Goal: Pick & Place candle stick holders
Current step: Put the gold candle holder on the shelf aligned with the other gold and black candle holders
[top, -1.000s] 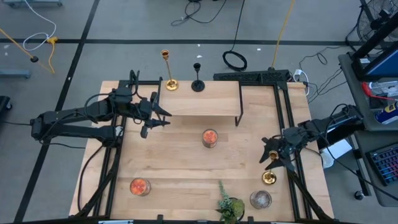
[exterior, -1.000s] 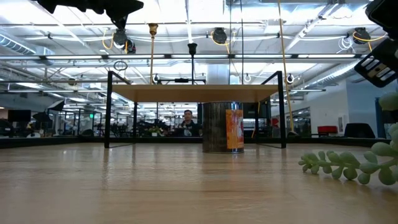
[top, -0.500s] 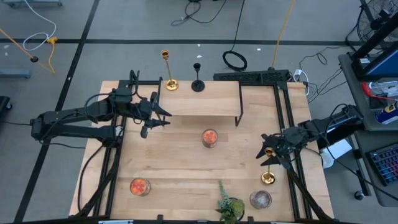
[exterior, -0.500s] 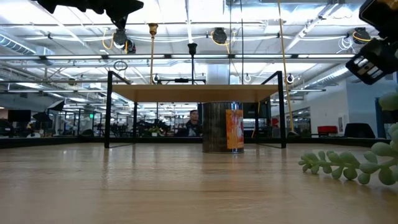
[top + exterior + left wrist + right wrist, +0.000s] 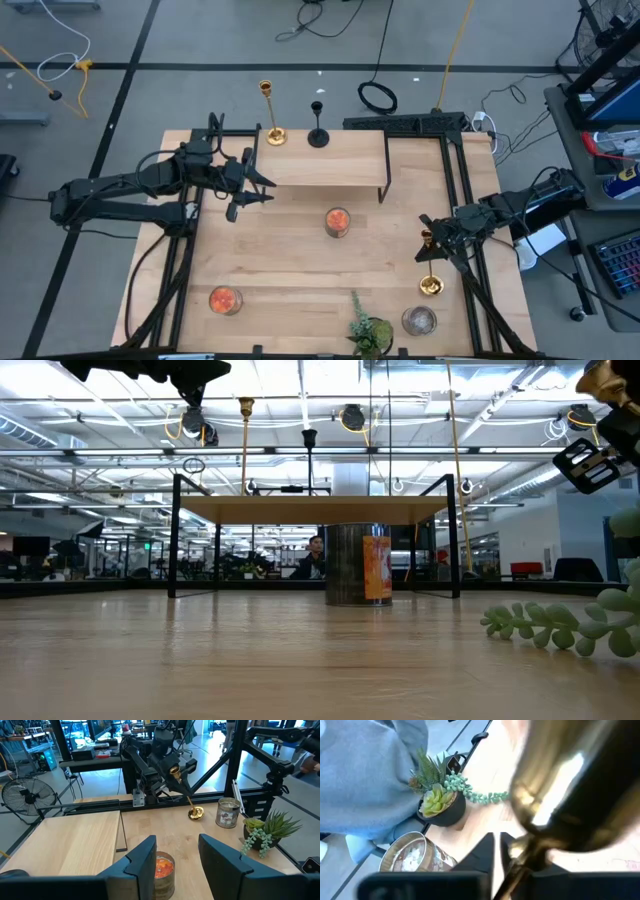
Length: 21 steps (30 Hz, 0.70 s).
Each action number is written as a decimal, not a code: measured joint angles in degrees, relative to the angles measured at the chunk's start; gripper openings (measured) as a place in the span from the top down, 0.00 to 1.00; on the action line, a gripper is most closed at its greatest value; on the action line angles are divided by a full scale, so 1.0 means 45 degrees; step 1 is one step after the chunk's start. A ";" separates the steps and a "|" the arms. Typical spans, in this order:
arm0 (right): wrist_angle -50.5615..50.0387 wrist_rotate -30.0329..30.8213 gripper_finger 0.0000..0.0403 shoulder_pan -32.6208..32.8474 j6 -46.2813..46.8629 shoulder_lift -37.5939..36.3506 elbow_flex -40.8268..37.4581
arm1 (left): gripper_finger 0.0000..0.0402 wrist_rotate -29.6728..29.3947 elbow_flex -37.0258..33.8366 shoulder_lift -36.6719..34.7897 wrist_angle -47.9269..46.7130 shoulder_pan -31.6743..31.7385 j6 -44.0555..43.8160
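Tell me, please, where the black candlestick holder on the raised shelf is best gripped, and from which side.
Probably the thin stem of the black candlestick holder, above its round base. It stands upright at the back edge of the raised shelf, beside the gold holder, so come level from the open side away from that one.

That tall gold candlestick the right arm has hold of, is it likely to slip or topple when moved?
Probably stiff: the gold candlestick looks like polished metal, so it may be slippery in the right gripper. It is held high on its thin stem and tilted. Slim and tall over a small round base, it may tip easily once set down.
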 joint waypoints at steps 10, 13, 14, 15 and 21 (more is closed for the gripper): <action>0.1487 0.1207 0.99 0.0005 -0.0041 0.0010 0.0000 | 0.62 0.0000 0.0000 0.0000 -0.0005 -0.0005 0.0000; 0.1938 0.1872 1.00 -0.0009 -0.0049 0.0210 0.0000 | 0.62 -0.0001 0.0000 0.0000 -0.0001 0.0000 0.0000; 0.1968 0.1814 1.00 -0.0004 -0.0089 0.0315 0.0000 | 0.62 0.0001 0.0000 0.0000 -0.0004 0.0000 -0.0004; 0.1849 0.1751 1.00 0.0000 -0.0087 0.0422 0.0000 | 0.62 -0.0002 0.0000 0.0000 -0.0002 -0.0005 -0.0003; 0.2476 0.2747 1.00 0.0004 -0.0034 0.1332 0.0000 | 0.62 0.0002 0.0000 0.0000 0.0000 -0.0004 0.0000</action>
